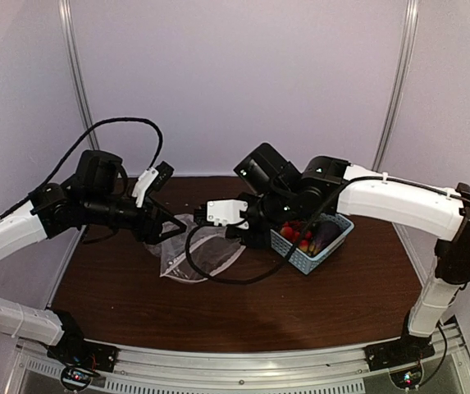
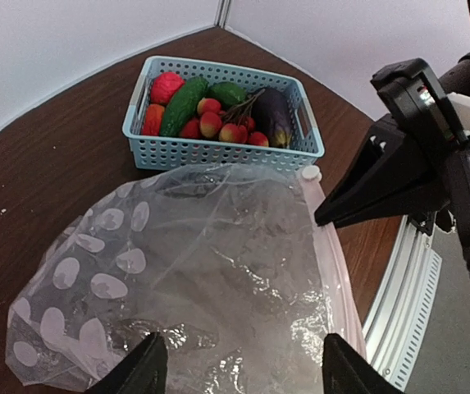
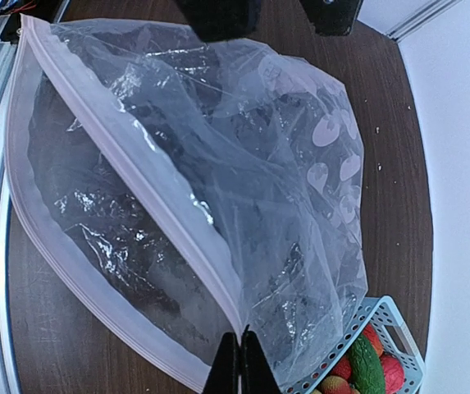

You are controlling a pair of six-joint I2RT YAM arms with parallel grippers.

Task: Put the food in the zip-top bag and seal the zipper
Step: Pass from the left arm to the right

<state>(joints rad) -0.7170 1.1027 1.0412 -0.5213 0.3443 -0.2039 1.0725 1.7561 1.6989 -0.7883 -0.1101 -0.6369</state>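
Left gripper [image 2: 244,345] closest in own wrist view: jaws apart, fingers cut off by bottom edge, poised over near end of zip-top bag [image 2: 177,254]; contact unclear. Bag is held up over table [image 2: 54,164] between arms, mouth gaping, just beside blue basket [image 2: 218,153]. Over on right gripper [image 3: 239,349], jaws together, clamped on zipper [image 3: 140,185] of upper lip. All food [image 2: 210,115] sits in basket: cucumber [image 2: 181,105], eggplant [image 2: 274,115], red pieces; pepper [image 2: 228,92] mostly buried. Top view: bag largely hidden behind cable [image 1: 192,261] and grippers. Bag print: pale round spots.
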